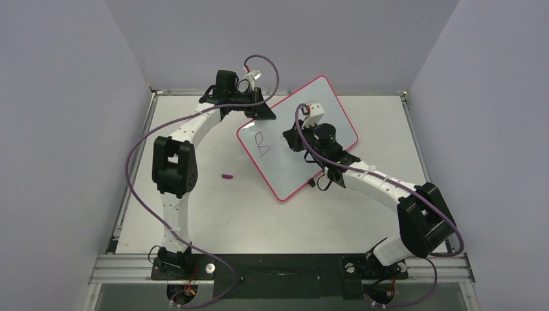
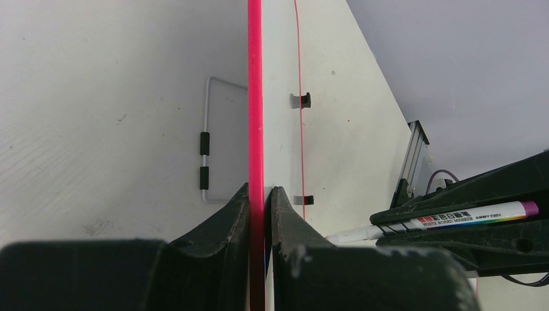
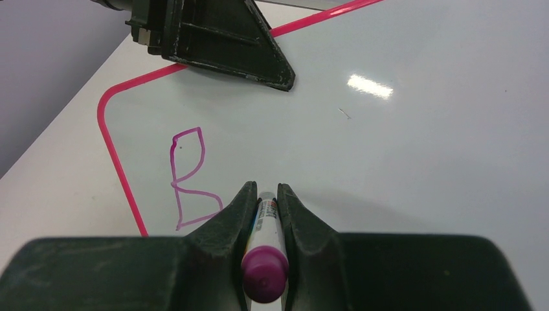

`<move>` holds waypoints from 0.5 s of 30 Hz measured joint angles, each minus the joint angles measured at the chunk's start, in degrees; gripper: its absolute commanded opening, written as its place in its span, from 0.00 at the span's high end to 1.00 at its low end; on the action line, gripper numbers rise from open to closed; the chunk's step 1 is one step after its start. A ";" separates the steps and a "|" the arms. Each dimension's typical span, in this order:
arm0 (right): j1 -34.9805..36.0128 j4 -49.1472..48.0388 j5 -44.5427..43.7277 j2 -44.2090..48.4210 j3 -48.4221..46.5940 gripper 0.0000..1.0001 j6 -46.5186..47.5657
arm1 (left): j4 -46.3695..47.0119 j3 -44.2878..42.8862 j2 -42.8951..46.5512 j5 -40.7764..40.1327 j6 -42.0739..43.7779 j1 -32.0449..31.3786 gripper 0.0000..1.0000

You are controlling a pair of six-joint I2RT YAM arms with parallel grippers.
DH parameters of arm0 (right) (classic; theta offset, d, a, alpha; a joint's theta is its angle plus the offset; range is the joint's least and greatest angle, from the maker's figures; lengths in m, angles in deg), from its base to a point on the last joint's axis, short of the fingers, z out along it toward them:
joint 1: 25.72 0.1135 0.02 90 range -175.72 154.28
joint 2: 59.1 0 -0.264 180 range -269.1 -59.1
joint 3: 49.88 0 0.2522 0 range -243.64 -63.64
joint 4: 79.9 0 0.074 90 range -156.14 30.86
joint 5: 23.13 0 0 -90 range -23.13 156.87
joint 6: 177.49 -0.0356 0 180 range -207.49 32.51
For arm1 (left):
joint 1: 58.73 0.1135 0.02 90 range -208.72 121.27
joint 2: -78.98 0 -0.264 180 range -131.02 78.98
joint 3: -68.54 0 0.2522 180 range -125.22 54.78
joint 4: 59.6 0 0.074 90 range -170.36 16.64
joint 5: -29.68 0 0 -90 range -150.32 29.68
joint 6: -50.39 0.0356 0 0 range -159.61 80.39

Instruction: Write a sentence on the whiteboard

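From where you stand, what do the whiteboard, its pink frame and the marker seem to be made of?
Whiteboard: glossy white sheet, perhaps coated steel or melamine; it reflects a lamp glare. Frame: smooth pink-red, likely plastic. Marker in the right claw: white printed barrel, purple end, plastic by its look.

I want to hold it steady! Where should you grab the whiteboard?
Pinch the whiteboard by its thin pink rim edge-on from its far side, one finger on the front, one behind, as the left gripper does. It is flat and wide, so only an edge fits between fingers.
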 measured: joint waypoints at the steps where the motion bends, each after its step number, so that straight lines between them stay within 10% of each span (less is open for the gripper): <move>1: 0.00 -0.04 0.17 -0.09 0.00 1.00 -0.22 | 0.00 0.02 0.02 -0.02 0.00 -0.02 1.00; 15: 1.57 -1.07 2.80 -4.98 -5.29 1.00 -2.10 | 0.00 0.09 0.11 -0.22 0.00 -0.04 1.00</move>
